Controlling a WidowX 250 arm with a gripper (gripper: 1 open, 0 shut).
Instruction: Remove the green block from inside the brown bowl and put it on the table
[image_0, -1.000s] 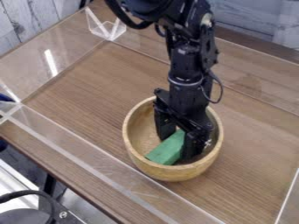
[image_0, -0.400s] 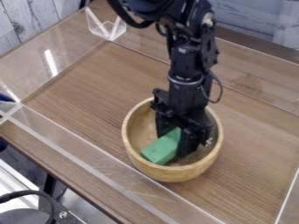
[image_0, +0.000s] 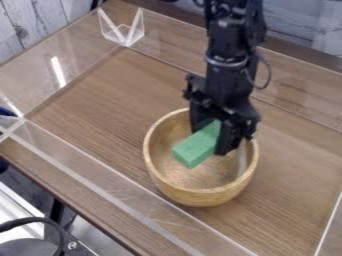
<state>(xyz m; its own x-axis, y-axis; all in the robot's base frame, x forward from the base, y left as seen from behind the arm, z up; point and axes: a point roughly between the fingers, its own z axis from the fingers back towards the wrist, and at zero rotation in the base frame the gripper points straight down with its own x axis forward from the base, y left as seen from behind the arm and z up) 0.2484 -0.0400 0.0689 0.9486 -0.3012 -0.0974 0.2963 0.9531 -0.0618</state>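
The pincer (image_0: 214, 122), pinching the green block (image_0: 198, 146), had lifted it off the bowl's (image_0: 163, 178) floor, leaving the counter (image_0: 83, 115) placement.

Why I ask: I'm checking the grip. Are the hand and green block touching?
Touching: the camera view shows the hand gripping the green block at its upper end.

so the background here is pretty plain, top left corner has pale greyish planks (image_0: 23, 22) with visible grain, and there's another light grey patch (image_0: 305, 20) up in the top right

clear see-through panel (image_0: 94, 173) runs diagonally across the lower left, kinda shiny, and a clear angular piece (image_0: 122, 27) with whitish edges sits near the top

bottom left is a dark area with black cables (image_0: 40, 222), and a bright streak of light (image_0: 58, 71) shows on the left
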